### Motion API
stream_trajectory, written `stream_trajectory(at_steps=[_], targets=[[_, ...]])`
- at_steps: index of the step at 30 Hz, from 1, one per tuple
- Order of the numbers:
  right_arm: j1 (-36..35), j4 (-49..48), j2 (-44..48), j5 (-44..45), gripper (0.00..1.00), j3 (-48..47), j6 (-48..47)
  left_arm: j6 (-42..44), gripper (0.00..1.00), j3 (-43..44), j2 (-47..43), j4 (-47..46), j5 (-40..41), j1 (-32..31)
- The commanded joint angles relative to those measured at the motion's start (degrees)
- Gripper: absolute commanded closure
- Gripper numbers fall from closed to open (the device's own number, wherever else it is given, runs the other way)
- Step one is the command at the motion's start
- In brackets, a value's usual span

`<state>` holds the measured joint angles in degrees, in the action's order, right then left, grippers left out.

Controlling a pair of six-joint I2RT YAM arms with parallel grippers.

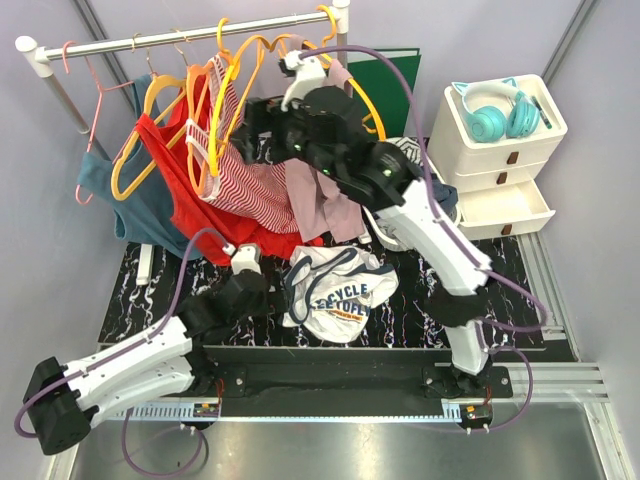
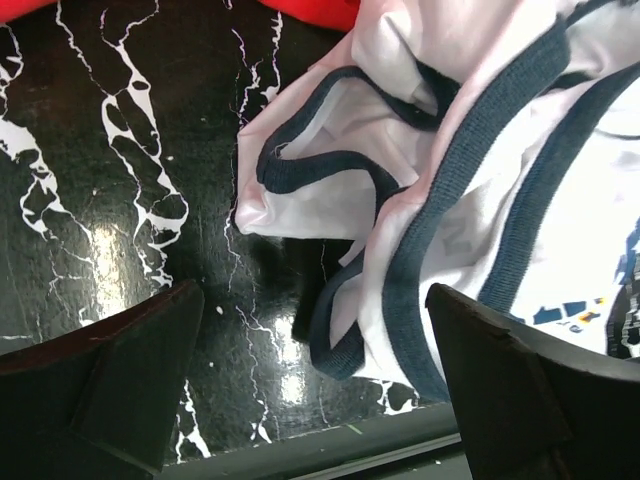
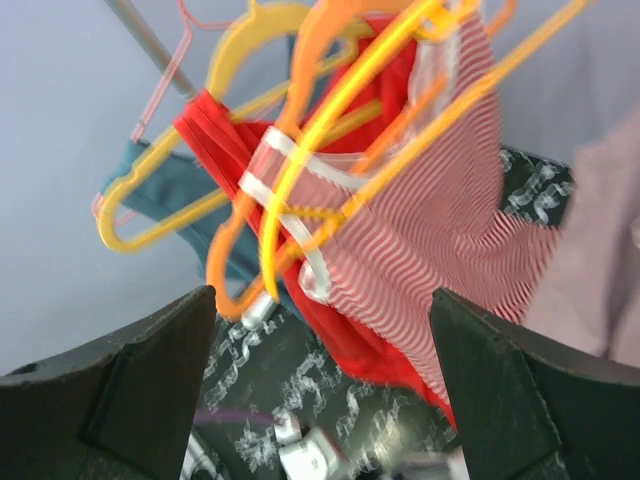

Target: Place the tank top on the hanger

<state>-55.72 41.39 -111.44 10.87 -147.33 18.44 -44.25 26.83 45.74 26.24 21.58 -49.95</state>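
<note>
the tank top [image 1: 338,288] lies crumpled on the black marbled table [image 1: 135,285], low and centre in the top view. its printed chest faces up, just below the clothes hanging from the rail [image 1: 190,31]. the left tool [image 2: 315,300] is released, its fingers [image 2: 120,380] spread wide just above the table. the top's navy-trimmed edge lies between them, nearer the right-hand finger; whether that finger touches the cloth i cannot tell. the right tool [image 3: 320,300] is raised to the upper middle of the top view, also released and holding nothing, its fingers apart and facing the cluster of hangers. the hanger [image 3: 272,225], orange-yellow, hangs on the rail among others of like colour, in front of the red-and-white striped top [image 3: 440,230] and a red top [image 1: 190,210]. a mauve-pink top [image 1: 325,200] hangs to their right, a teal garment [image 1: 150,210] to their left. at upper right, teal headphones [image 1: 490,110] sit on a white drawer unit [image 1: 500,190].
</note>
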Motion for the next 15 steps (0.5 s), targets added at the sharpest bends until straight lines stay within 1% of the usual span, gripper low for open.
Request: stream_trajectory(at_steps=[1,3,7,15], targets=[[-1.6,-1.2,-9.8,1.6,0.07,-14.1,1.6,-3.3,0.01,-0.6,-3.8,-0.8,3.1,0.2],[-1.8,-4.1,-12.4,2.0,0.07,-16.0,1.5,-3.6,0.01,-1.3,-4.9,0.0,3.2,0.2],[-2.9,-10.6,-13.0,4.9,0.09,-11.5,0.0,-3.9,0.01,-2.7,-7.9,1.3,3.3,0.2],[-3.5,-14.7,-17.2,8.4,0.09,-13.9,-3.8,-2.9,0.01,-3.4,-10.8,2.7,4.5,0.4]])
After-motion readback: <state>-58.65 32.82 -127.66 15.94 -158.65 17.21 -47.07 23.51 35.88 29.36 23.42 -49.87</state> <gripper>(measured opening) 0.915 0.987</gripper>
